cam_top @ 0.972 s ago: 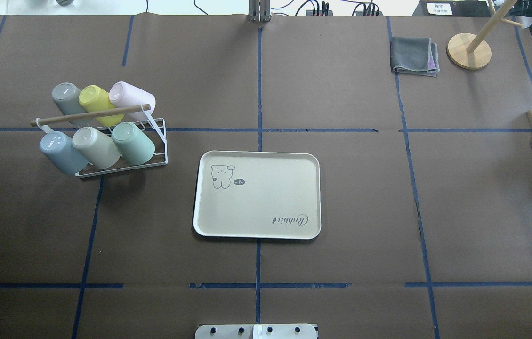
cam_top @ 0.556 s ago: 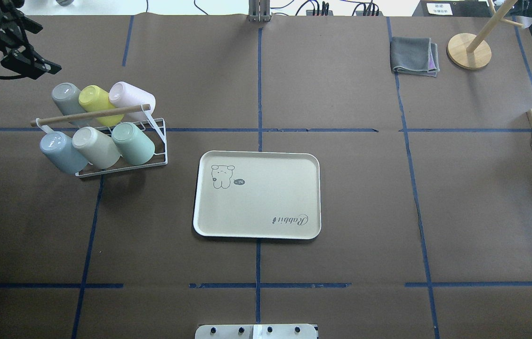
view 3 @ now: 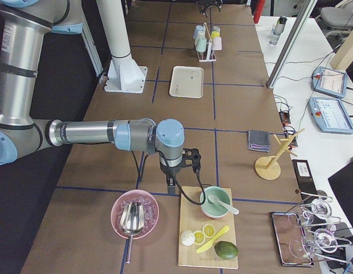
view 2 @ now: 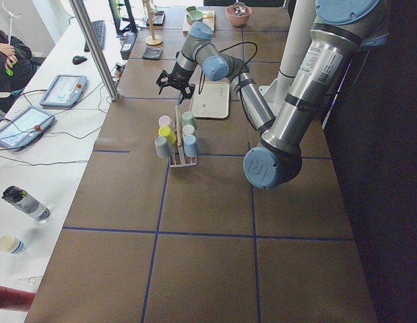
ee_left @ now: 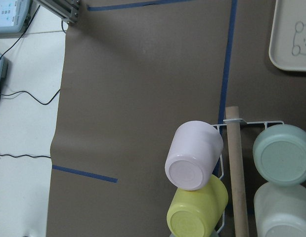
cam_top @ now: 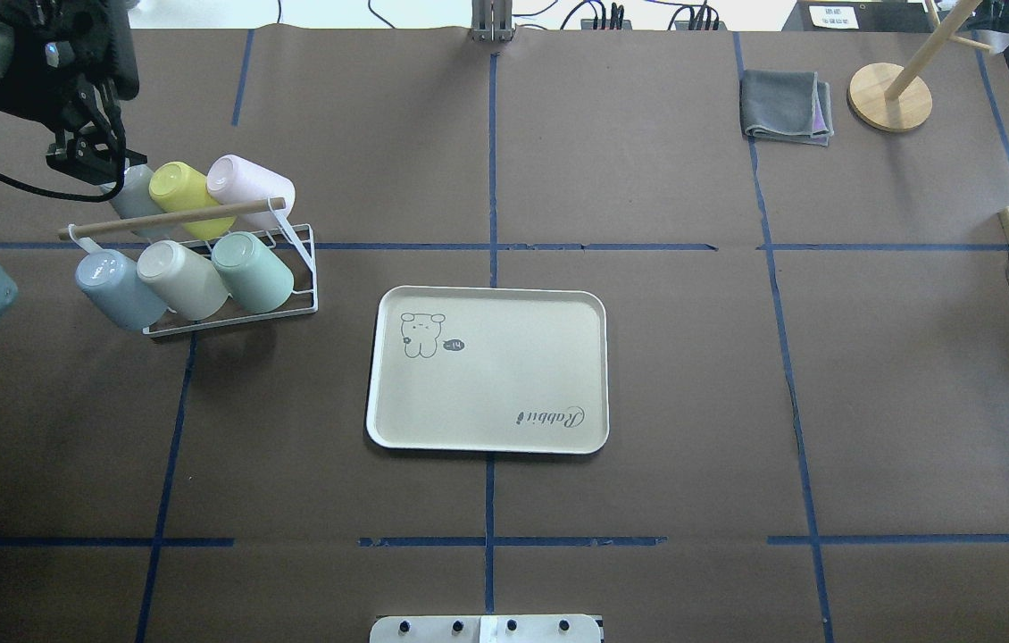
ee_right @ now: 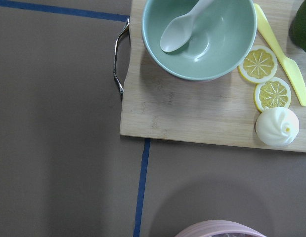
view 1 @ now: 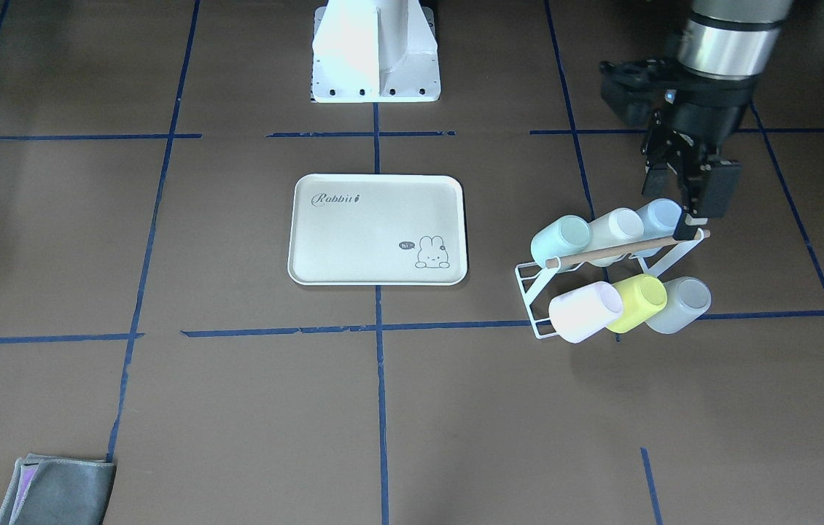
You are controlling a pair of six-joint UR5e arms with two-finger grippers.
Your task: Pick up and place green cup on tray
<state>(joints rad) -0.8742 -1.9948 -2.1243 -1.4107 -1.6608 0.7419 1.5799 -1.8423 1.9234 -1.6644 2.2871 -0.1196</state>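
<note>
The green cup [cam_top: 253,271] lies mouth-down on the right end of the front row of a white wire rack [cam_top: 232,318]. It also shows in the front-facing view [view 1: 561,240] and the left wrist view [ee_left: 284,155]. The cream tray [cam_top: 504,384] lies flat at the table's middle, with nothing on it. My left gripper [cam_top: 80,159] hovers over the rack's far-left end, above the grey cup; its jaws stand open and empty [view 1: 682,200]. My right gripper [view 3: 179,171] is far off by the cutting board; it is open.
The rack also holds blue, cream, grey, yellow [cam_top: 185,192] and pink [cam_top: 250,187] cups under a wooden rod [cam_top: 170,219]. A grey cloth [cam_top: 786,105] and a wooden stand [cam_top: 888,96] lie at the far right. A cutting board [ee_right: 192,106] carries a green bowl.
My left arm has come in from the left edge and moved right and nearer, from outside the rack to above its grey cup. Cups and tray have not moved.
</note>
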